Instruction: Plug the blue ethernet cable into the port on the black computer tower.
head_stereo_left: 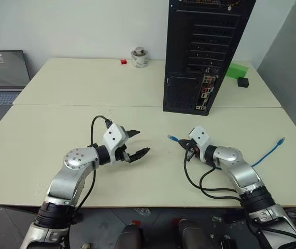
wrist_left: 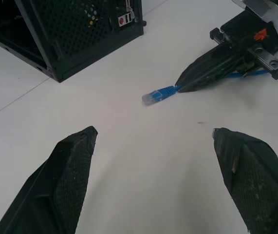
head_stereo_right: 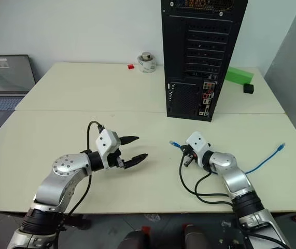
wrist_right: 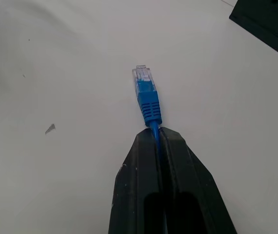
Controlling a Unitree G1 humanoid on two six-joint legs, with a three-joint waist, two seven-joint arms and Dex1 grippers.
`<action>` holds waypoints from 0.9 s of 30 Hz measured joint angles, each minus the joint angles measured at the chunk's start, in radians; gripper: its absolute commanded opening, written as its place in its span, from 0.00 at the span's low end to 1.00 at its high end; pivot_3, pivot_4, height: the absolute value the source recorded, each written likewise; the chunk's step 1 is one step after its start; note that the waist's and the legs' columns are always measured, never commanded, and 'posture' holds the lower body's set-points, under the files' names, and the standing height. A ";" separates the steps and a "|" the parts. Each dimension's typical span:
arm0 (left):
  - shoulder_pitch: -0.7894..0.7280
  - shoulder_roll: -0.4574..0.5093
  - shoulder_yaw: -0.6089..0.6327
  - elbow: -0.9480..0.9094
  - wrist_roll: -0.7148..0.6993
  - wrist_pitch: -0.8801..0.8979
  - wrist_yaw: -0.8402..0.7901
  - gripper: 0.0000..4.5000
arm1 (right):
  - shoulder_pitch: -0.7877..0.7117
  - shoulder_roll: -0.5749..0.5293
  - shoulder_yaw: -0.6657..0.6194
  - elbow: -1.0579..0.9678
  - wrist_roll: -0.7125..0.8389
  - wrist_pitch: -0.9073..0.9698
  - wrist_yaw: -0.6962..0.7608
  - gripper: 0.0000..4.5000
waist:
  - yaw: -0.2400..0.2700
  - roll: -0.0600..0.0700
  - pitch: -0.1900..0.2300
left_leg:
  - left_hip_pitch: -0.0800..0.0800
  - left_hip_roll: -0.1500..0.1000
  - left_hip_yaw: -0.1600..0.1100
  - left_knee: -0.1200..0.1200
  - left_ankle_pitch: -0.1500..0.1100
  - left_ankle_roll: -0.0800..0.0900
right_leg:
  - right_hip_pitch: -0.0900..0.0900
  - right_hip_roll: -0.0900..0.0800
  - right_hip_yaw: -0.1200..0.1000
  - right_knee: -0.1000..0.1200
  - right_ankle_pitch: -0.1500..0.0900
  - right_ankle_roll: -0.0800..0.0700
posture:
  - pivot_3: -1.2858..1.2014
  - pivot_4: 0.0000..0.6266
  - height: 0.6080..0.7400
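The black computer tower (head_stereo_left: 205, 54) stands upright on the table (head_stereo_left: 59, 135), toward its far side and right of centre, its rear panel facing the robot. Left of the tower, near the far edge, sit a small roll (head_stereo_left: 139, 57) and, just left of it, a tiny block (head_stereo_left: 123, 61). Behind and right of the tower lie a flat block (head_stereo_left: 237, 70) and a small cube (head_stereo_left: 242, 82) in front of it. A laptop (head_stereo_left: 2, 78) sits off the table's left end. In front of the tower, the blue ethernet cable (head_stereo_left: 264, 154) lies on the table, one plug (wrist_right: 143, 80) sticking out past the right gripper (head_stereo_left: 184, 146), the other end (head_stereo_left: 280, 140) farther right. The left gripper (head_stereo_left: 137, 142) hovers left of that plug, apart from it.
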 measured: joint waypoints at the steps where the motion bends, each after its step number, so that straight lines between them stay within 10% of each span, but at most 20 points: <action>1: -0.001 0.000 -0.002 0.005 0.002 -0.005 -0.003 0.90 | 0.001 -0.005 0.002 -0.016 0.000 0.001 0.011 0.01 | 0.000 0.000 0.000 | 0.000 0.000 0.000 0.000 0.000 0.000 | 0.000 0.000 0.000 0.000 0.000 0.000 | 0.52 0.24 1.00; 27: -0.091 0.079 -0.124 0.108 0.003 -0.073 -0.343 0.90 | -0.002 -0.146 0.108 -0.317 0.044 0.079 0.337 0.01 | 0.000 0.000 0.000 | 0.000 0.000 -0.001 0.000 0.000 0.000 | 0.000 0.000 -0.002 0.000 0.000 0.000 | 0.52 0.24 1.00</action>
